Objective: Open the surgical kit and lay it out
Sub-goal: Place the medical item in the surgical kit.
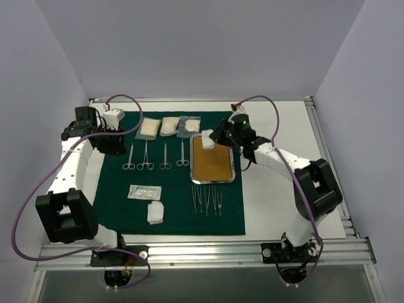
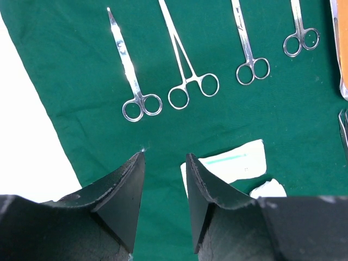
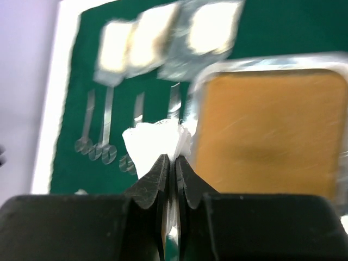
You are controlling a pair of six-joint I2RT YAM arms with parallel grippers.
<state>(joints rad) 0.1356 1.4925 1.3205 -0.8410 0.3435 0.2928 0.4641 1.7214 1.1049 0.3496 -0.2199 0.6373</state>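
Overall, the dark green drape (image 1: 177, 221) lies spread flat on the white table (image 1: 265, 208). Nearest to the arm bases, at about 7 o'clock on the cloth, a loose gauze pad (image 1: 155, 213) rests just beside a flat clear packet (image 1: 144, 192), which is at its 11 o'clock. At 5 o'clock on the cloth several thin tweezers (image 1: 207, 199) lie side by side, just beside the near edge of the steel tray (image 1: 213, 170). The tray sits at 3 o'clock, along the right border of the drape. At 9 o'clock from the tray four ring-handled clamps (image 1: 148, 165) lie in a row, apart from each other, with the rings toward the near side. The left gripper (image 2: 165, 163) hangs over the 9 o'clock edge of the cloth, its fingers spread and nothing between them. The right gripper (image 3: 173, 163) is at the 11 o'clock corner of the tray, its fingers pressed together on a white gauze piece (image 3: 149, 144). Farthest, at 12 o'clock, three gauze packets (image 1: 169, 126) lie in a close row.
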